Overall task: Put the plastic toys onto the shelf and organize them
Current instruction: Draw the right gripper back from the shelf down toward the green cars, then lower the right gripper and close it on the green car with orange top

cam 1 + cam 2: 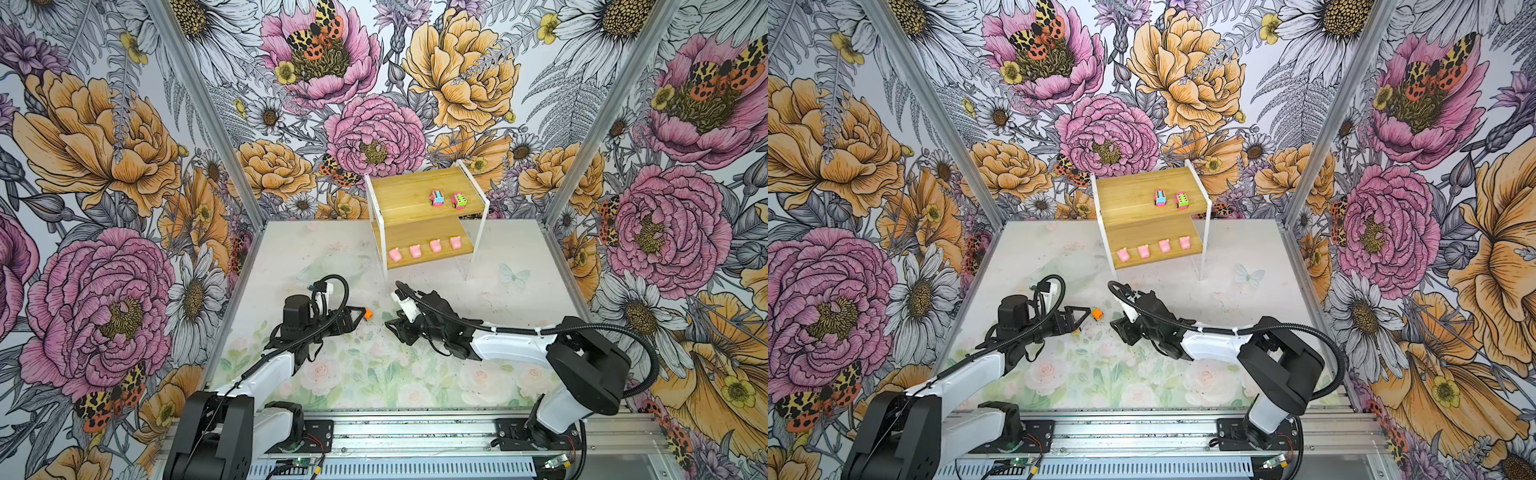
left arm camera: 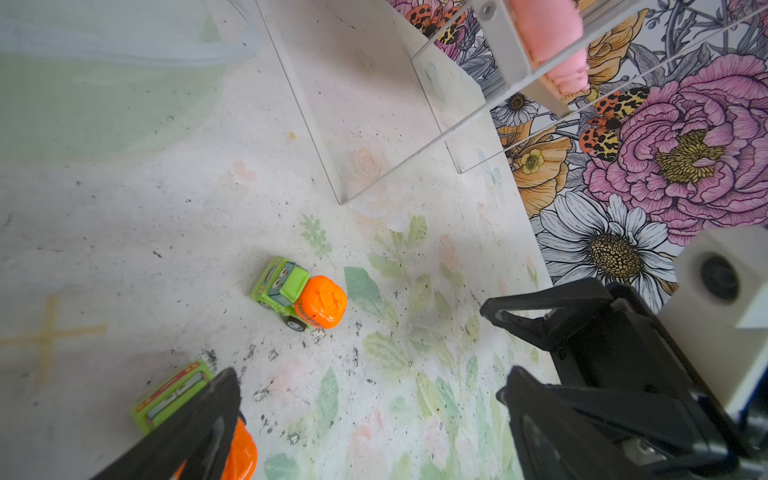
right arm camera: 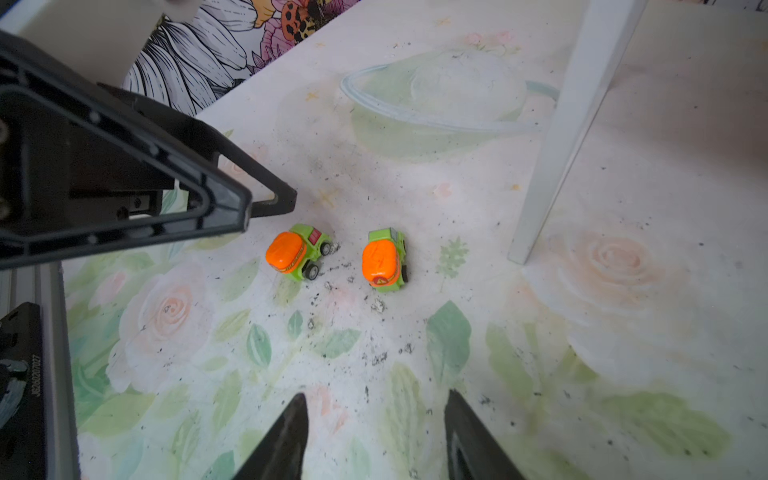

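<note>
As we look out from the near edge of the surface point(image 1: 415, 374), we meet the left fingers point(image 2: 195, 415) first, spread wide and gripping nothing, and facing them the right fingers point(image 3: 286, 440), also apart with nothing held. One left finger lies across an orange-and-green car point(image 2: 174, 395) and hides part of it in the left wrist view; whether it touches the toy we cannot tell. Just beside that car, between the two sets of fingers, a second orange-and-green car point(image 2: 301, 299) stands on its wheels on the surface, free of both. Farther back, right of centre, stands the shelf point(image 1: 407, 191). Its lower board point(image 1: 432, 235) carries four pink pigs point(image 1: 415, 250) in a row along the front edge, and its upper board point(image 1: 457, 183) carries a pink-and-blue car and a pink-and-green car side by side toward the right end.
</note>
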{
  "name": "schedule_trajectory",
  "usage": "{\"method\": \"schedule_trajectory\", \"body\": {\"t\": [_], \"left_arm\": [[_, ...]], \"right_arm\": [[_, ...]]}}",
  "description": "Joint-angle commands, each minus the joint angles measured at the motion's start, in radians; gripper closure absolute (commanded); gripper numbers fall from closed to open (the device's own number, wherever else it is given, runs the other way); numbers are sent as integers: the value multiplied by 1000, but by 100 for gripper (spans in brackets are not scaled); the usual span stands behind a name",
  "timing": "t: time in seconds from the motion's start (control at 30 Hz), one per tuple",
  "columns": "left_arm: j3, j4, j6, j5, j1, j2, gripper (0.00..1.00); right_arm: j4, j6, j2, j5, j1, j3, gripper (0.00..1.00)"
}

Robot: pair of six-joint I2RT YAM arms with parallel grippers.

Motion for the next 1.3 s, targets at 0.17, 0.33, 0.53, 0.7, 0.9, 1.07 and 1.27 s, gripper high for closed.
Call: {"method": "schedule_trajectory", "body": {"t": [0.17,0.33,0.53,0.7,0.9,1.07,1.27], "left_arm": [[-67,31,-30,-40,80,-116,1],[-89,21,-43,-55,111,-172,1],[-97,36,-47,-48,116,-181,1],[-93,52,-51,-31,117,-149,1],[-95,52,-51,-31,116,-149,1],[-95,50,-51,-32,116,-149,1],[-94,49,-51,-35,117,-151,1]], "right_arm": [[38,-57,184,-29,16,179,48],[54,-72,255,-23,16,229,48],[103,-99,319,-25,18,256,49],[202,-111,371,-31,18,242,49],[271,-106,419,-15,18,238,50],[310,-111,448,5,18,238,50],[337,-111,483,11,17,250,50]]}}
